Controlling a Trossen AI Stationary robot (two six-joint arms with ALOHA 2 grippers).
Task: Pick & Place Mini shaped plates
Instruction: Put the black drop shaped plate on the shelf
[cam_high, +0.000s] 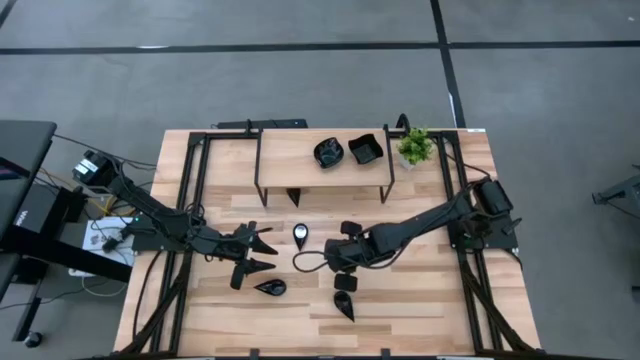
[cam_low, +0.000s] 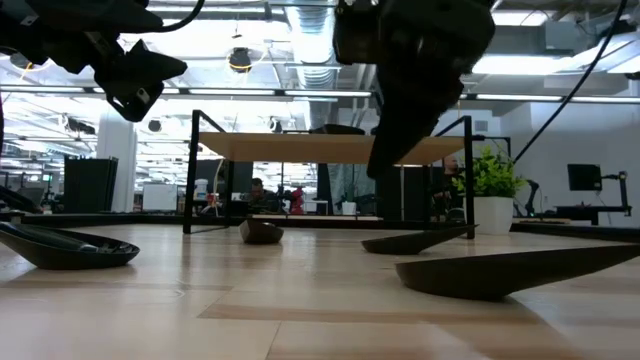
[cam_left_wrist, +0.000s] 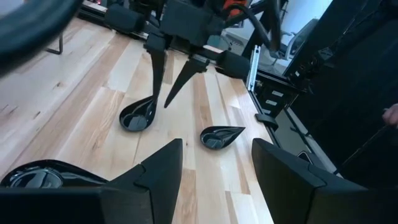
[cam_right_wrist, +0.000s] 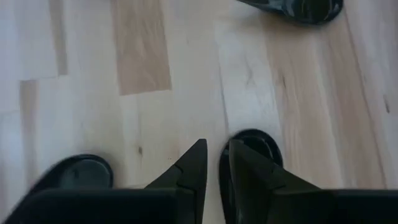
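1. Plates (cam_high: 270, 288): glossy black, all of them, with pale glints on the glaze
2. Table (cam_high: 420, 310): light wood in blond strips, some boards tanner
3. Shelf (cam_high: 290, 155): pale wood top on a black frame
4. Plant (cam_high: 415, 146): green leaves, white pot
5. Left gripper (cam_high: 263, 253) and right gripper (cam_high: 338, 259): matt black
6. Floor (cam_high: 300, 80): grey, with dark lines

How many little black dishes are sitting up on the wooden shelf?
2: a round dish beside a square dish, both near the plant. Nothing looks hidden there.
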